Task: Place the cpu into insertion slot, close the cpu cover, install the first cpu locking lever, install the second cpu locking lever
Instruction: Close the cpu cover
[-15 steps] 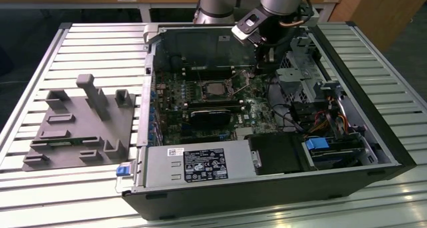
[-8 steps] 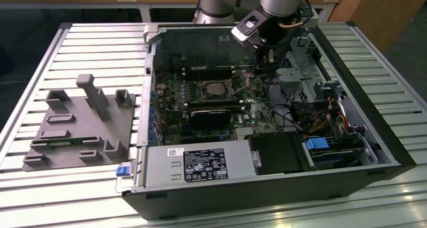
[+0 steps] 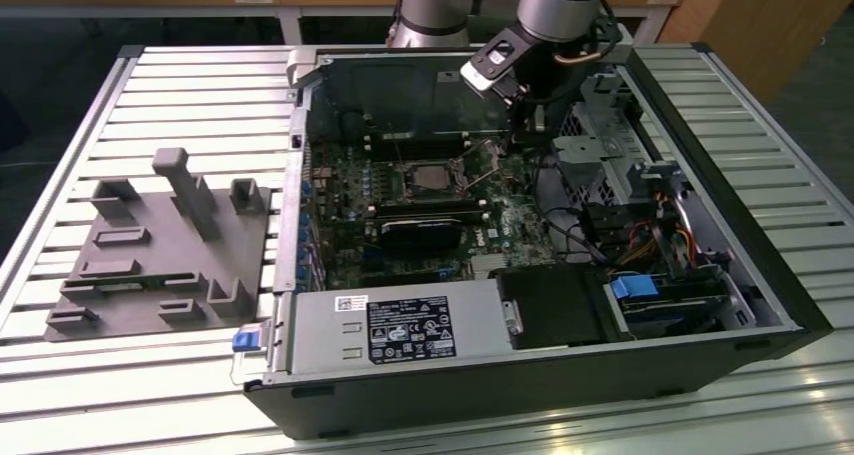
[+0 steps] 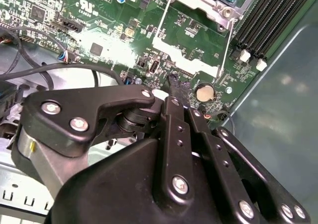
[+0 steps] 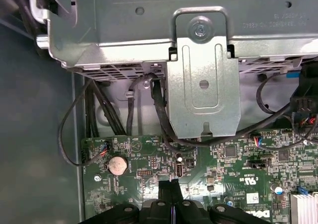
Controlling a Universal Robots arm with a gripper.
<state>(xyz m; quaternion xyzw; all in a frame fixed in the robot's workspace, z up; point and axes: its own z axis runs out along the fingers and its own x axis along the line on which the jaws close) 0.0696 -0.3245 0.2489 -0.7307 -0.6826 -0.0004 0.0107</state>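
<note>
Claw (image 5: 169,188): fingertips pressed together, nothing between them, poised over green board beside coin battery (image 5: 118,164). Exterior view: cpu (image 3: 431,180) at 8 o'clock from claw, apparently seated in insertion slot (image 3: 404,180). Judgement: cpu light, stiff, slick-topped, fragile underneath; grip opposite edges only. Second wrist view adds likely cpu cover (image 4: 203,6) corner and wire lever (image 4: 229,40). First wrist view adds metal bracket (image 5: 201,85) and cables (image 5: 158,110).

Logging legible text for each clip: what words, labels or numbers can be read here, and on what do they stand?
Labels on the power supply: print too small to read.
White markings on the motherboard, in the first wrist view: too small to read reliably.
So no text can be quoted.
</note>
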